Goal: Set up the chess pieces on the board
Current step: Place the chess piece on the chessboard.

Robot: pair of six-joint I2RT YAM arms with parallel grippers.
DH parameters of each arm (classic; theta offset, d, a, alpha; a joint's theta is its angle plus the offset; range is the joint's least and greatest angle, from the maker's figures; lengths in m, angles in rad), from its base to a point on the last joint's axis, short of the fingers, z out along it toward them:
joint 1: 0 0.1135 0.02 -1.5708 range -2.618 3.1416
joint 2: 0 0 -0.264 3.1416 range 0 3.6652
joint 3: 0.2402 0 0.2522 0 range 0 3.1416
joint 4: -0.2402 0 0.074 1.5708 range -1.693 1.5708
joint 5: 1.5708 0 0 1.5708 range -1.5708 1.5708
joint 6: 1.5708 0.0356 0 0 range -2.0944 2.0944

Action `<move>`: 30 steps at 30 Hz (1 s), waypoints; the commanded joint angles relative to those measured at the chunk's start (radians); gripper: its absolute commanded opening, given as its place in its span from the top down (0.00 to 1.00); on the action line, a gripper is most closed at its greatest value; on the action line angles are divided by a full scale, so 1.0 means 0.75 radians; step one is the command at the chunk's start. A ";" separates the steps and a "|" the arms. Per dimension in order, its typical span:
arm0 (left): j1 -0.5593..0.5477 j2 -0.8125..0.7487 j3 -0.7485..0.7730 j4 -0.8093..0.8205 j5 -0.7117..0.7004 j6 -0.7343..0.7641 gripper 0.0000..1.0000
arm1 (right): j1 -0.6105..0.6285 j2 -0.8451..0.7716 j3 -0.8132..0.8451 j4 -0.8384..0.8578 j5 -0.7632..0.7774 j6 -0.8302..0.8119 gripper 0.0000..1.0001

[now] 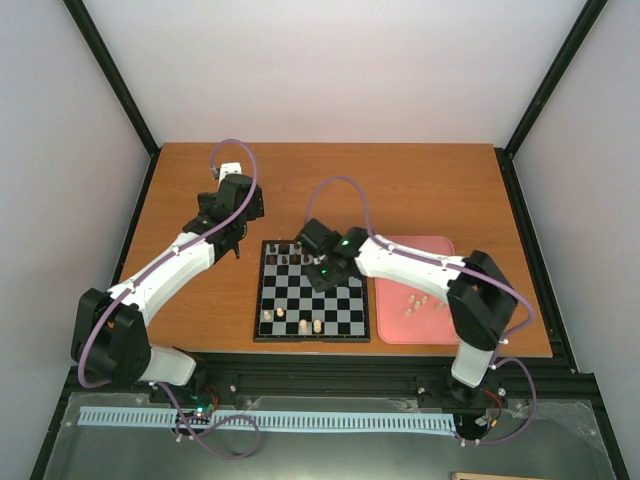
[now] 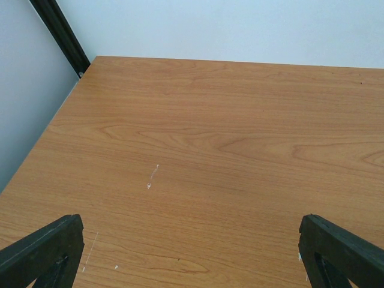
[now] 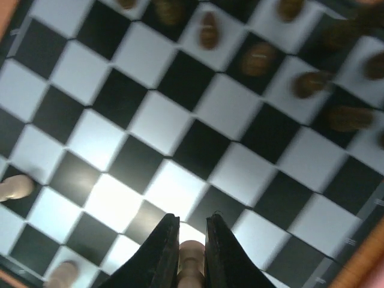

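Note:
The black-and-white board (image 1: 312, 290) lies at the table's middle front. Four cream pieces (image 1: 303, 322) stand along its near edge, and several more lie on the pink tray (image 1: 418, 303). My right gripper (image 3: 192, 231) is shut on a cream piece (image 3: 191, 264) and holds it above the board's squares (image 3: 180, 180); in the top view it hovers over the board's far right part (image 1: 325, 265). Another cream piece (image 3: 15, 187) stands at the left of that view. My left gripper (image 1: 228, 238) is open and empty over bare wood, left of the board.
Dark brown pieces (image 1: 290, 254) stand along the board's far edge and show blurred in the right wrist view (image 3: 258, 57). The pink tray (image 1: 440, 330) lies right of the board. The left wrist view shows only table wood (image 2: 210, 150) and a wall.

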 commanded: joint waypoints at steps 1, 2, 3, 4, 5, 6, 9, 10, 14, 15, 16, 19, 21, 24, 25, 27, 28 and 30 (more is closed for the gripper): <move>-0.009 -0.016 0.058 0.011 0.002 0.004 0.00 | 0.134 0.115 0.141 -0.057 -0.038 -0.008 0.88; -0.009 -0.017 0.058 0.011 0.004 0.004 0.00 | 0.153 0.144 0.167 -0.067 -0.043 -0.011 0.87; -0.008 -0.018 0.057 0.010 0.004 0.004 0.00 | 0.173 0.165 0.182 -0.070 -0.047 -0.010 0.87; -0.008 -0.020 0.055 0.009 0.003 0.002 0.00 | 0.188 0.185 0.197 -0.070 -0.059 -0.009 0.87; -0.008 -0.026 0.052 0.009 0.001 0.002 0.00 | 0.200 0.203 0.208 -0.070 -0.067 -0.009 0.87; -0.009 -0.031 0.050 0.010 0.001 0.000 0.00 | 0.211 0.219 0.217 -0.069 -0.075 -0.006 0.87; -0.009 -0.050 0.042 0.011 0.003 0.000 0.00 | 0.240 0.254 0.238 -0.059 -0.078 0.003 0.87; -0.009 -0.055 0.038 0.013 0.003 0.000 0.00 | 0.250 0.263 0.247 -0.058 -0.072 0.008 0.87; -0.009 -0.057 0.038 0.011 0.006 -0.002 0.00 | 0.288 0.309 0.270 -0.060 -0.055 0.018 0.87; -0.009 -0.056 0.038 0.011 0.006 -0.001 0.00 | 0.294 0.317 0.275 -0.060 -0.053 0.022 0.87; -0.009 -0.059 0.039 0.011 0.006 -0.002 0.00 | 0.297 0.324 0.277 -0.057 -0.050 0.024 0.87; -0.008 -0.064 0.034 0.011 0.009 -0.003 0.00 | 0.309 0.348 0.293 -0.049 -0.029 0.033 0.87; -0.009 -0.064 0.034 0.011 0.009 -0.004 0.00 | 0.316 0.372 0.309 -0.059 -0.006 0.040 0.87; -0.008 -0.062 0.035 0.011 0.009 -0.003 0.00 | 0.323 0.385 0.312 -0.058 0.001 0.049 0.87; -0.008 -0.061 0.036 0.011 0.010 -0.004 0.00 | 0.324 0.388 0.311 -0.053 -0.003 0.049 0.87; -0.007 -0.061 0.034 0.011 0.011 -0.003 0.00 | 0.326 0.396 0.312 -0.051 0.004 0.054 0.87; -0.009 -0.062 0.034 0.011 0.011 -0.004 0.00 | 0.326 0.398 0.312 -0.052 0.012 0.055 0.87; -0.009 -0.061 0.034 0.011 0.011 -0.004 0.00 | 0.327 0.401 0.312 -0.051 0.017 0.057 0.87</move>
